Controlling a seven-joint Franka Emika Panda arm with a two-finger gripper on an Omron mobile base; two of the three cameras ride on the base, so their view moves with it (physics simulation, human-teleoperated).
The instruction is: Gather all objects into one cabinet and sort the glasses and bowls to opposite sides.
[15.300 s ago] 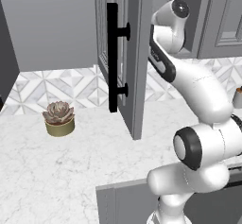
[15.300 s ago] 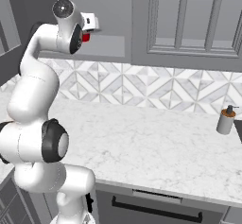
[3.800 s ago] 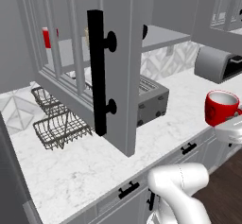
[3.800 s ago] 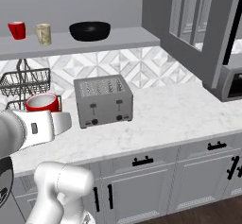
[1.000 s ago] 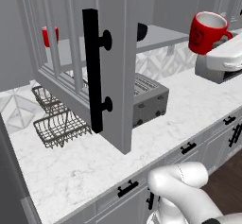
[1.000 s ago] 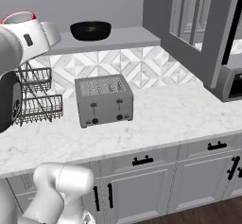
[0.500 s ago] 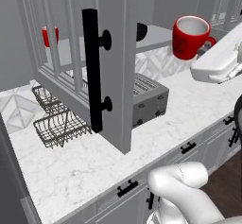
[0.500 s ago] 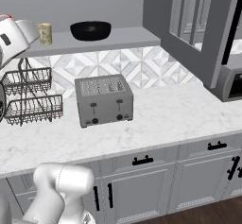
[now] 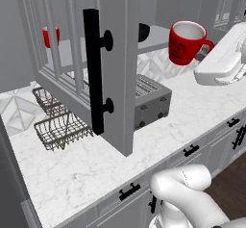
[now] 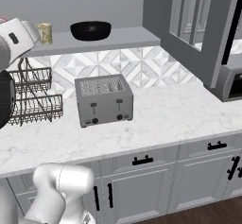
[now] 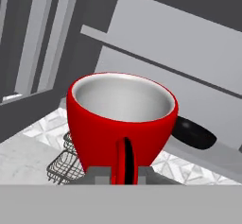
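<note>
left base view — the red mug (image 9: pixel 185 43) rides upright in the air, gripped at its handle by the pincer (image 9: pixel 202 53) on the white arm's end; it sits to the right of the open cabinet door (image 9: pixel 79 54) with its long black bar handle (image 9: pixel 94 78), and roughly level with the cabinet shelf (image 9: pixel 158 35), where the edge of the black bowl (image 9: pixel 143 31) peeks out behind the door and a red tumbler (image 9: pixel 50 36) shows through the panes at the far left. the coming move turns on this: the shelf lies beyond and to the left of the mug, so the mug probably has to travel inward past the door's edge, keeping upright. below, a toaster (image 9: pixel 151 99) and a wire rack (image 9: pixel 57 121) stand on the white marbled desk (image 9: pixel 72 174). right base view — the bowl (image 10: pixel 90 30) sits mid-shelf, the beige cup (image 10: pixel 45 33) well to its left, near the arm; grey base cabinets with black pulls run under the desk, patterned tile behind. hand view — the mug (image 11: pixel 120 126) fills the centre, white inside up, its handle pinched between the pincer's fingertips (image 11: pixel 99 175); the bowl (image 11: pixel 194 132) lies ahead and to the right on the shelf.
</note>
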